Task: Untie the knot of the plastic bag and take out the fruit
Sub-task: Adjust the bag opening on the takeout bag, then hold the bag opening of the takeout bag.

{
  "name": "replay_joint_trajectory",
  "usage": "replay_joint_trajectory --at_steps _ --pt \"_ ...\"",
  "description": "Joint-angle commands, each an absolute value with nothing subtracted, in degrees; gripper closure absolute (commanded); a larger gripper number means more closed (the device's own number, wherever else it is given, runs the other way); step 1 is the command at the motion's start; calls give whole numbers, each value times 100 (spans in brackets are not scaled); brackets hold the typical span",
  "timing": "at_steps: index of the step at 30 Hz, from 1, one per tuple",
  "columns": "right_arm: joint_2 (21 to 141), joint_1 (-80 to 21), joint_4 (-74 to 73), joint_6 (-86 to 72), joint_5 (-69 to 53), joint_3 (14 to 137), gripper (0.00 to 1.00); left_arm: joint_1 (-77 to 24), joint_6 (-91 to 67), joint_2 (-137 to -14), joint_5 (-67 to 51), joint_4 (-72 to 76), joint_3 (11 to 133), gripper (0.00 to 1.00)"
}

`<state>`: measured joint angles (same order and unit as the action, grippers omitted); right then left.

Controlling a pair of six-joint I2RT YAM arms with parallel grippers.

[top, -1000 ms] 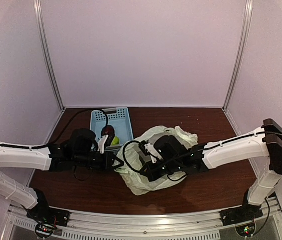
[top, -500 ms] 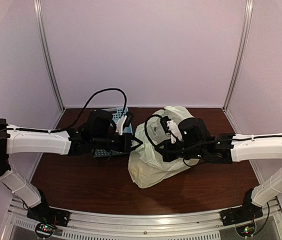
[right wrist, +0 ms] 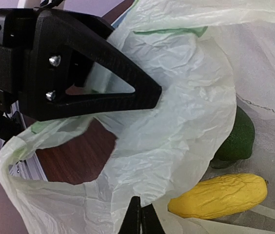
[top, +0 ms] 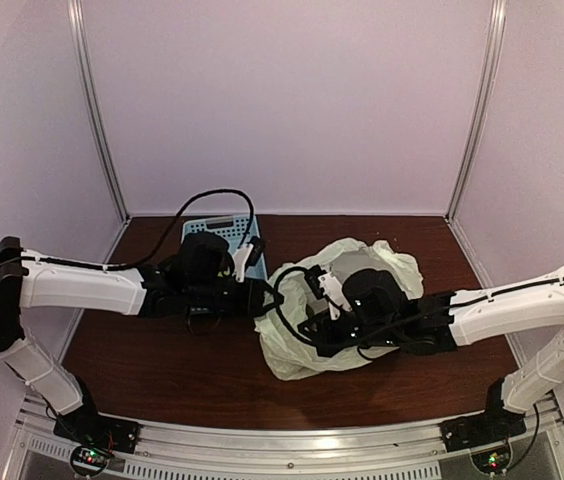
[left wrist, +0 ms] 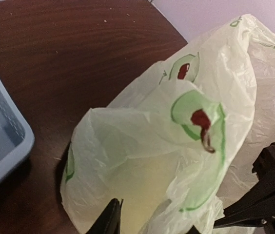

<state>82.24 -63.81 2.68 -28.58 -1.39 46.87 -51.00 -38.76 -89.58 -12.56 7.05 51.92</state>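
The plastic bag (top: 297,352) lies crumpled at mid-table, pale yellow-green with dark red marks (left wrist: 201,119). My left gripper (top: 262,302) is at its left edge; in the left wrist view the left gripper (left wrist: 152,226) stands open, with loose bag film lying between the fingers (left wrist: 111,218). My right gripper (right wrist: 141,217) is shut on a fold of the bag's plastic (right wrist: 176,122) beside an open handle loop. Inside the bag I see fruit: a green piece (right wrist: 236,139) and a yellow piece (right wrist: 218,195). No knot shows in any view.
A light blue perforated basket (top: 224,232) stands behind the left arm, its corner (left wrist: 1,131) close to the bag. The left gripper's black finger (right wrist: 93,73) hangs just beside the right gripper. Enclosure walls and posts ring the dark wooden table (top: 162,370).
Both grippers rose, then came partway back down with the bag, which now sits lower and more spread out. The left gripper's jaws have parted; the right stays shut on the plastic.
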Motion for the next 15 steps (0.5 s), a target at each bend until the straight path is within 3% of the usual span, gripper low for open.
replay_joint_trajectory --at_steps 1,4,7,15 --pt "8409 -6474 641 -3024 -97 4719 100 -5115 -3922 -8401 -828 357 5116 47" --pt "8490 -6490 614 -3059 75 4792 100 -5115 -4094 -8047 -696 87 4955 27" --pt "8533 -6507 613 -3079 252 4820 100 -5115 -4323 -7625 -635 -263 4773 18" --pt "8757 -6532 370 -3227 833 5073 100 -5123 -5084 -6656 -844 -782 4464 9"
